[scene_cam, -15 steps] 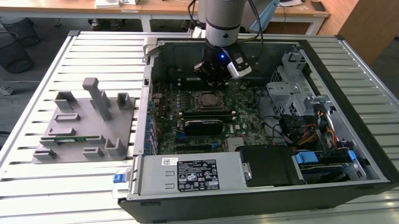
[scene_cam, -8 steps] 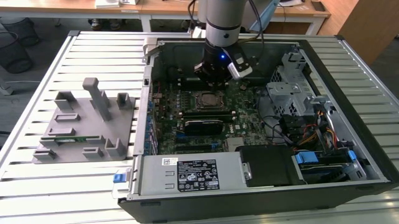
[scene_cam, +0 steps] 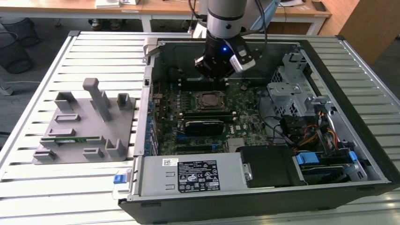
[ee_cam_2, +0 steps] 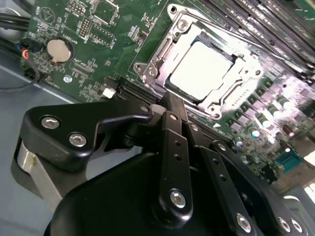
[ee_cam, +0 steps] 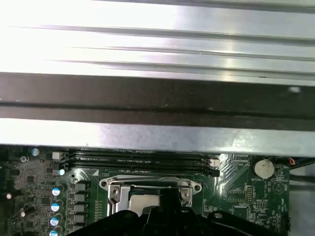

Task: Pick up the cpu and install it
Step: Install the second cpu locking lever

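Silvery cpu sits in the metal-framed socket on the green motherboard in the second wrist view, just beyond the gripper; its fingers appear pressed together, holding nothing. In the exterior view, the gripper hovers inside the computer case above the socket.

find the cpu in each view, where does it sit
Exterior view: the cpu lies in the socket frame at the middle of the motherboard, just below the claw.
Second wrist view: the cpu sits inside the metal frame, beyond the claw's links.
First wrist view: the cpu shows above the claw.
Shared landmark: the coin battery in both wrist views.
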`<state>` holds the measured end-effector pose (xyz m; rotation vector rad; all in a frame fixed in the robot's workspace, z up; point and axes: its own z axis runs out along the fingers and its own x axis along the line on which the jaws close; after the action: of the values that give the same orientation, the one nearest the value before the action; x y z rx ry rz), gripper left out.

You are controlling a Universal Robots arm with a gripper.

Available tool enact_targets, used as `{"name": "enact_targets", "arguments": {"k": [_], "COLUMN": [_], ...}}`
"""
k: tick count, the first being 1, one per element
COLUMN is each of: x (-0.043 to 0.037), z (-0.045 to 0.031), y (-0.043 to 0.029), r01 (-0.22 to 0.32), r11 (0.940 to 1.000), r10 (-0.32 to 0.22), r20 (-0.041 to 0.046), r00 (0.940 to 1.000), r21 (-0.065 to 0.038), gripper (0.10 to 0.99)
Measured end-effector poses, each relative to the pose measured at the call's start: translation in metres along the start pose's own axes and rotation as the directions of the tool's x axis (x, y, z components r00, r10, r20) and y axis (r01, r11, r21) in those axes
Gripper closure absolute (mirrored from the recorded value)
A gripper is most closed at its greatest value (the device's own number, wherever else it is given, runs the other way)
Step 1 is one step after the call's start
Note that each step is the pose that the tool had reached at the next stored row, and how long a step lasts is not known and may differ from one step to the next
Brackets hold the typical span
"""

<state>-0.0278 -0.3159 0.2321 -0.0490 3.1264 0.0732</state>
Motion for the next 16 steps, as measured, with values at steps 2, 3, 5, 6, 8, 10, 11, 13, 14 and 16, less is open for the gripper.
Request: {"name": "enact_targets", "arguments": {"k": [2,3,5,6,8,10,11,13,14,16], "x": [0.0,0.0001,0.0003,0.0003,0.0004,0.0005,0.0005,0.0006,0.0007,0.0008], "z": [-0.0024,-0.0025,-0.0028,-0.0029,-0.0029,-0.0028,-0.0028,-0.0027,-0.0025,-0.0024], "y": [-0.0009,-0.0034,-0.008,-0.0094,-0.0109,-0.0127,-0.0141,-0.0183,-0.0206,-0.0242], "r01": [0.0,0.0,0.0,0.0,0.0,0.0,0.0,0.0,0.0,0.0], "r11": [1.0,1.0,1.0,1.0,1.0,1.0,1.0,1.0,1.0,1.0], "r10": [0.0,0.0,0.0,0.0,0.0,0.0,0.0,0.0,0.0,0.0], "r20": [0.0,0.0001,0.0,0.0001,0.0001,-0.0001,-0.0005,-0.0022,-0.0036,-0.0056], "r00": [1.0,1.0,1.0,1.0,1.0,1.0,1.0,1.0,1.0,1.0], "r21": [0.0,0.0,0.0,0.0,0.0,0.001,0.001,0.001,0.001,0.0], "gripper": [0.98,0.98,0.98,0.98,0.98,0.98,0.98,0.98,0.98,0.98]}}
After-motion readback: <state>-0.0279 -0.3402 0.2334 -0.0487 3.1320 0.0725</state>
